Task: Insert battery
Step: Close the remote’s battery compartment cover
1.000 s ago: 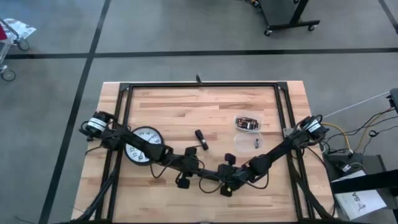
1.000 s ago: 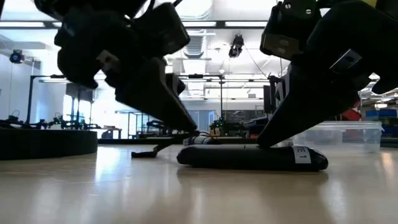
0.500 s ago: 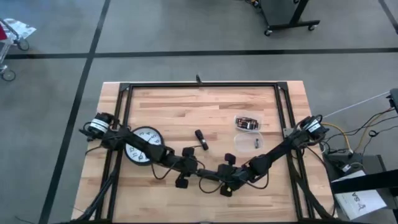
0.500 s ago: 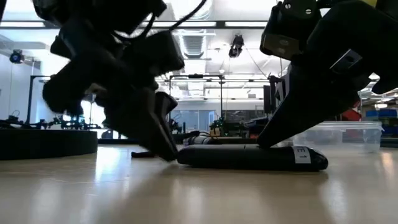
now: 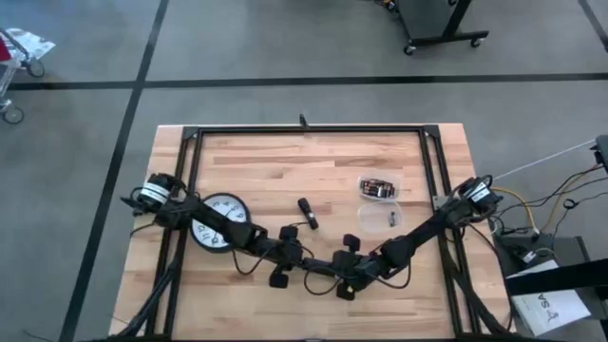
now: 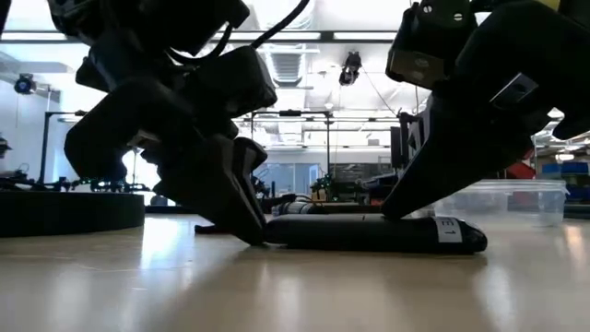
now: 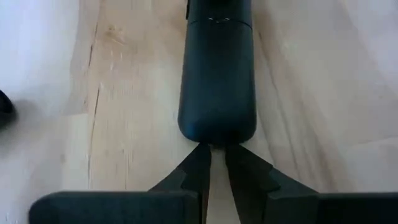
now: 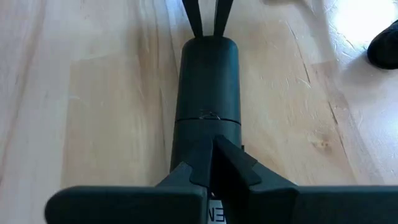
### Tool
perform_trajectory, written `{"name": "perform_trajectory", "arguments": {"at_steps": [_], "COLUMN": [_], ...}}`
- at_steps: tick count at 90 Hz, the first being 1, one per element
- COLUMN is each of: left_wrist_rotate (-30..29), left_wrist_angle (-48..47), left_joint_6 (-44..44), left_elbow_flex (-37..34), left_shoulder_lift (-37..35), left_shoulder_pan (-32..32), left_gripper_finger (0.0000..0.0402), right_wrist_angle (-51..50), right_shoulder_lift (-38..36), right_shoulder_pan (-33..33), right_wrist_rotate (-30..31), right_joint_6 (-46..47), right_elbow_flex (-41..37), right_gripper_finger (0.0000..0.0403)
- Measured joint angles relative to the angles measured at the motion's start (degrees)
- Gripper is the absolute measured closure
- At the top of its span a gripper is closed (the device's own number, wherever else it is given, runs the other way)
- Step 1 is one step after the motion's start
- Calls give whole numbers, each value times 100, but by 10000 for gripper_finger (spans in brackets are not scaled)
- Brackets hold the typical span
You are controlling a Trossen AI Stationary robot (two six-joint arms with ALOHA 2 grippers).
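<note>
With the remote (image 7: 217, 74) lying flat on the table (image 5: 266, 161), the right gripper (image 8: 210, 163), nearly closed, is pinning it while the left gripper (image 7: 216, 163), nearly closed and empty, is butting its end, probably steadying it.

On my worktop (image 5: 285, 161) I count one long dark cylinder (image 6: 369, 232) lying flat; one round white clock (image 5: 214, 226); two clear plastic tubs, one holding dark bits (image 5: 377, 188), the other (image 5: 377, 218) just beside it; one small dark piece (image 5: 306, 211) lying near the middle; and two claws of mine, the left claw (image 7: 216, 152) at one end of the cylinder, the right claw (image 8: 208, 155) on top near its middle.
</note>
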Motion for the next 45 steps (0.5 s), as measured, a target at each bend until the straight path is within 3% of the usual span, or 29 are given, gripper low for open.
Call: {"name": "perform_trajectory", "arguments": {"at_steps": [45], "left_wrist_rotate": [0], "left_wrist_angle": [-685], "left_joint_6": [-132], "left_elbow_flex": [63], "left_shoulder_lift": [-254], "left_shoulder_pan": [2], "left_gripper_finger": [363], "right_wrist_angle": [4], "right_shoulder_lift": [2], "right_shoulder_pan": [0], "right_wrist_rotate": [0], "right_joint_6": [22], "right_elbow_flex": [0], "right_gripper_finger": [403]}}
